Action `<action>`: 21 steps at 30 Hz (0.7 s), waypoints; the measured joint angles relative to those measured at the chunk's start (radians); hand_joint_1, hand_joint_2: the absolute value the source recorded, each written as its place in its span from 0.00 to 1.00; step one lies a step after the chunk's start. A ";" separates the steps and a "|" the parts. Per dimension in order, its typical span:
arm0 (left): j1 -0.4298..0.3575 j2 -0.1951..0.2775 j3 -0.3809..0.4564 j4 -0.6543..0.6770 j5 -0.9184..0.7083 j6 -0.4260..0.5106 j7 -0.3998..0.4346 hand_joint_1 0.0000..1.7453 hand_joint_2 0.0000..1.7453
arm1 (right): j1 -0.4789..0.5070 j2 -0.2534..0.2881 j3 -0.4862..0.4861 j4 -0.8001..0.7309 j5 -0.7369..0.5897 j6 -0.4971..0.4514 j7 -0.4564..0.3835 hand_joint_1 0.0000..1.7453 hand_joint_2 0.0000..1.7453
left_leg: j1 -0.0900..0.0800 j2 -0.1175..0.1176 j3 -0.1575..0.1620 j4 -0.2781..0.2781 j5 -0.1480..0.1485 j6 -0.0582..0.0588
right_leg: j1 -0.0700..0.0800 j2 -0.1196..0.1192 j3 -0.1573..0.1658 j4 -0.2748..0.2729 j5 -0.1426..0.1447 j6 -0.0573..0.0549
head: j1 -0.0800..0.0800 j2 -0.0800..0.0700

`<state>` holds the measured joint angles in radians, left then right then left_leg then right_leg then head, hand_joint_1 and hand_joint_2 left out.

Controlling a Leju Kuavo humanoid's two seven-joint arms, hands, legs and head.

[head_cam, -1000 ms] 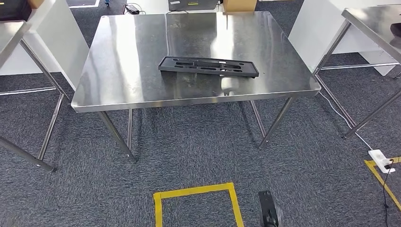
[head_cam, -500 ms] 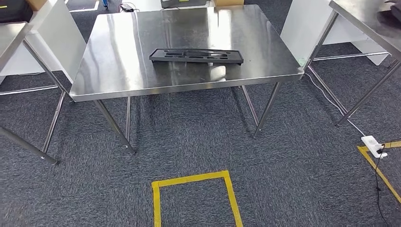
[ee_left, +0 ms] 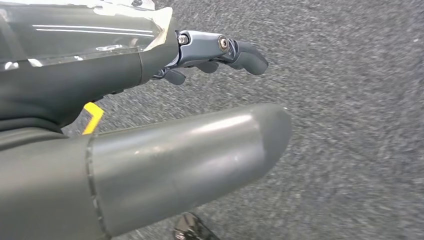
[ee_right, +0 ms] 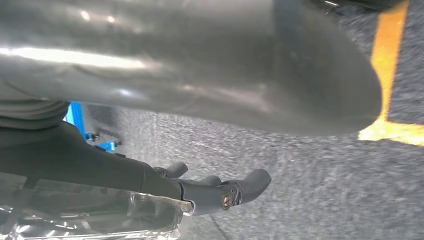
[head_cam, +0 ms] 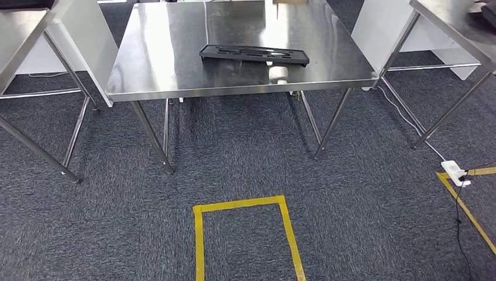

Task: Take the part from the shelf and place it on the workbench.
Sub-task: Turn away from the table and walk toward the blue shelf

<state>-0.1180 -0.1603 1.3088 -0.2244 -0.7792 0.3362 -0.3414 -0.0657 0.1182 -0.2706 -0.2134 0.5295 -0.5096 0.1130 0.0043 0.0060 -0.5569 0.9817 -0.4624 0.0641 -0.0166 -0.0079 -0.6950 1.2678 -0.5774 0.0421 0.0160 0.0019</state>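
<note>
Part (head_cam: pixel 254 54), a long flat black plastic tray-like piece with cut-outs, lies on the steel workbench (head_cam: pixel 158 64), flat, around the middle of the top and a little toward the near edge. Judged from that, the placing looks done; nothing holds the piece, and little seems left beyond stepping away from the bench.

On the carpet on the near side of the workbench, well apart from its legs, a yellow taped rectangle (head_cam: pixel 243 205) marks the floor. Off to the right of the bench a white power strip (head_cam: pixel 456 174) sits by another strip of yellow tape, and more steel tables stand on either side.

The wrist views give what the head view lacks, namely the hands. The left hand (ee_left: pixel 210 55) hangs over bare grey carpet with its thumb and fingers apart and loosely extended, holding nothing. The right hand (ee_right: pixel 210 187) does the same, fingers slack and spread, empty, with yellow tape on the floor beyond it. The head view alone lets me place the part against the bench.
</note>
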 joint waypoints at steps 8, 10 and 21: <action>-0.002 -0.006 -0.009 0.000 -0.007 0.003 0.006 0.00 0.00 | -0.008 -0.005 -0.008 0.001 -0.001 -0.034 -0.010 0.00 0.00 | -0.004 0.005 -0.079 0.002 0.096 -0.035 | 0.011 0.007 0.291 -0.339 0.024 0.003 | -0.001 0.000; 0.000 -0.006 -0.012 0.000 -0.006 0.007 0.009 0.00 0.00 | -0.006 -0.005 -0.012 0.003 0.001 -0.039 -0.013 0.00 0.00 | 0.001 0.003 -0.088 0.009 0.088 -0.046 | 0.003 0.004 0.274 -0.336 0.039 -0.017 | -0.001 0.000; 0.000 -0.007 -0.011 0.000 0.002 0.020 0.013 0.00 0.00 | -0.003 -0.004 -0.014 0.006 0.020 -0.051 -0.024 0.00 0.00 | 0.005 -0.007 0.050 0.060 -0.048 -0.053 | 0.008 -0.008 0.139 -0.280 0.118 -0.029 | -0.004 0.000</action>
<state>-0.1177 -0.1674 1.2974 -0.2239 -0.7774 0.3563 -0.3288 -0.0684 0.1143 -0.2847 -0.2077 0.5498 -0.5606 0.0888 0.0097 -0.0007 -0.5068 1.0412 -0.5101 0.0109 -0.0084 -0.0162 -0.5561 0.9882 -0.4591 0.0127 0.0122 0.0019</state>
